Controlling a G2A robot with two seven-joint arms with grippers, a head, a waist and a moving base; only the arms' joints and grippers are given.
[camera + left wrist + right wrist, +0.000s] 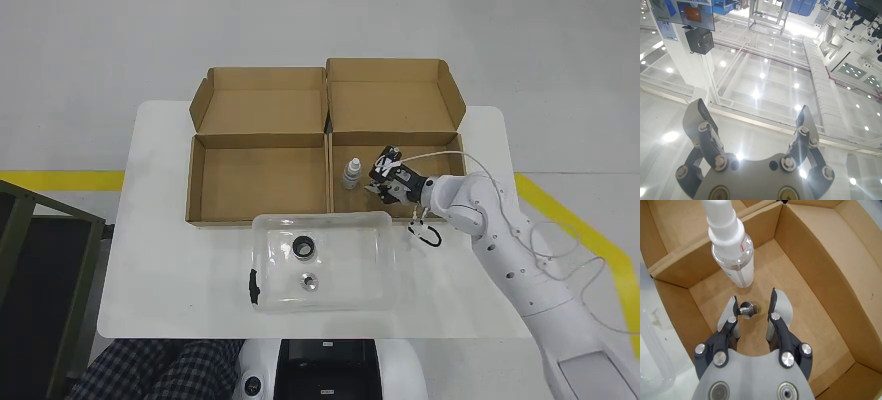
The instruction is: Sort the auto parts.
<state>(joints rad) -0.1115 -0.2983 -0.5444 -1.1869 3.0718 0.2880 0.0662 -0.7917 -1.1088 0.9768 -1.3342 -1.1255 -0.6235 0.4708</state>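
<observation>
The right gripper [754, 296] hangs above the right cardboard box [810, 266], its jaws spread apart and gripping nothing. Between them is a small metal fitting [747, 311], a threaded stub on a round head, just being let go and not yet on the box floor. Its threaded end seems to touch the pad of one finger, though the angle makes contact hard to confirm, and a clear gap separates it from the other finger. Just beyond the fingertips a clear bottle [734, 256] with a white cap stands upright near the box's corner. In the top view the right arm comes in from the table's right side, with its gripper [383, 180] beside the bottle [351, 173] in the right box [395, 140]. The left box [258, 182] sits against it, both with lids folded back. In front of the boxes, on the white table [170, 260], is a clear plastic container [350, 260] holding a dark ring-shaped part [304, 244] and a smaller metal part [309, 281], set apart from each other. The left gripper [752, 105] points up at the ceiling, its jaws wide and holding nothing.
</observation>
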